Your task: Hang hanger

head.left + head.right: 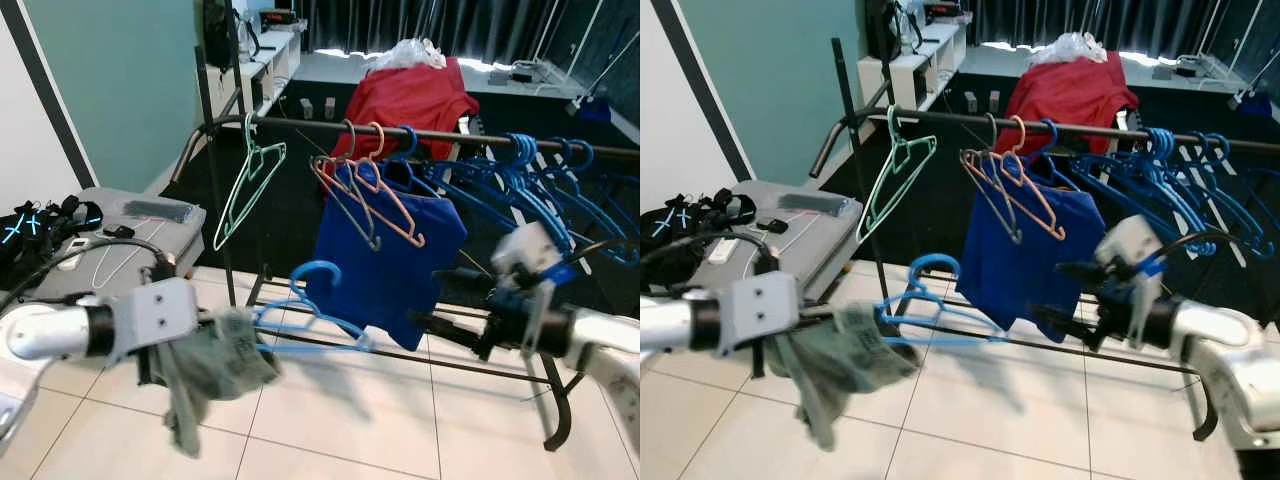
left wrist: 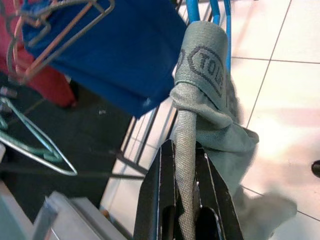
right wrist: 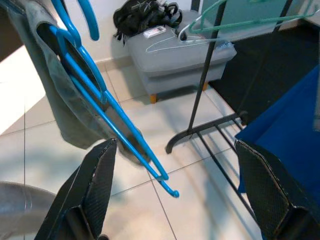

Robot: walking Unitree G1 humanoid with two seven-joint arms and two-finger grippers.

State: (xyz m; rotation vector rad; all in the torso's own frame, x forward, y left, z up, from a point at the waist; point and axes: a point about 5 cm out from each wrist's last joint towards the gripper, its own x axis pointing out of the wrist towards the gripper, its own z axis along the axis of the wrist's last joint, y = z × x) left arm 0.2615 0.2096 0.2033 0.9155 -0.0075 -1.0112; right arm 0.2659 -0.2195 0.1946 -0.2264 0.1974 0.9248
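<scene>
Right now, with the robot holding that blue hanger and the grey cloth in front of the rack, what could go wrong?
1. The left gripper pinches only the grey cloth, not the blue hanger itself, so the hanger could slip out and fall.
2. The rail is crowded with other hangers; the hook might snag one.
3. The open right gripper is near the blue shirt and could catch it.

One clothes rail (image 1: 300, 124) is seen. On it are counted one green hanger (image 1: 250, 175), one grey hanger (image 1: 352, 190), one pink hanger (image 1: 385, 195) and one blue shirt (image 1: 385, 255). Blue hangers (image 1: 520, 175) are bunched, number not countable. One blue hanger (image 1: 310, 310) carries one grey-green garment (image 1: 205, 365). One red cloth (image 1: 410, 100) is noted.
</scene>
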